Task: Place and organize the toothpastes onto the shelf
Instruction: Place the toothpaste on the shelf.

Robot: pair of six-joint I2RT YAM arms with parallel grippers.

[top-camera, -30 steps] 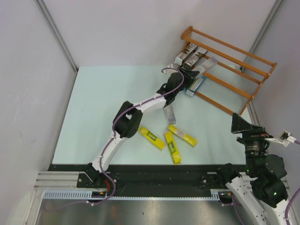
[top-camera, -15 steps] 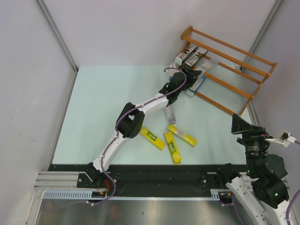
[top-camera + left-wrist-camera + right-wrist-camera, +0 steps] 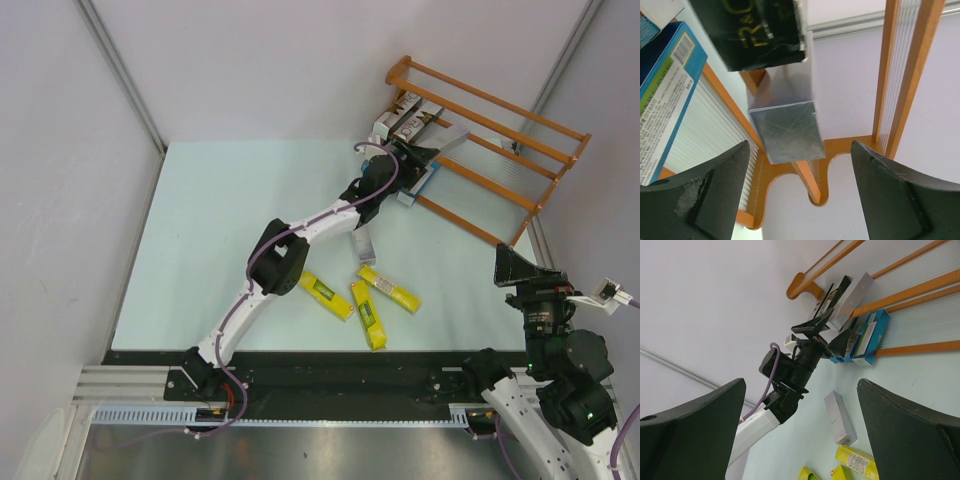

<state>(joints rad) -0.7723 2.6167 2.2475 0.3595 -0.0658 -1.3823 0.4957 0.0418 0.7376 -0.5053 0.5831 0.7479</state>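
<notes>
The orange-brown shelf stands at the far right corner. My left gripper reaches its near end and is open. In the left wrist view its fingers stand wide on either side of a silver-grey toothpaste carton that rests on the shelf rails, touching neither. A dark carton and a blue carton lie beside it. On the table lie one silver carton and three yellow cartons. My right gripper hangs open and empty at the near right.
The shelf's side frame is ahead of the left gripper. Grey walls close in behind and beside the shelf. The left arm stretches diagonally across the pale table.
The left gripper has opened and let go of the silver carton, which now lies on the shelf. The arm edged slightly toward the shelf. The right arm stayed still.
</notes>
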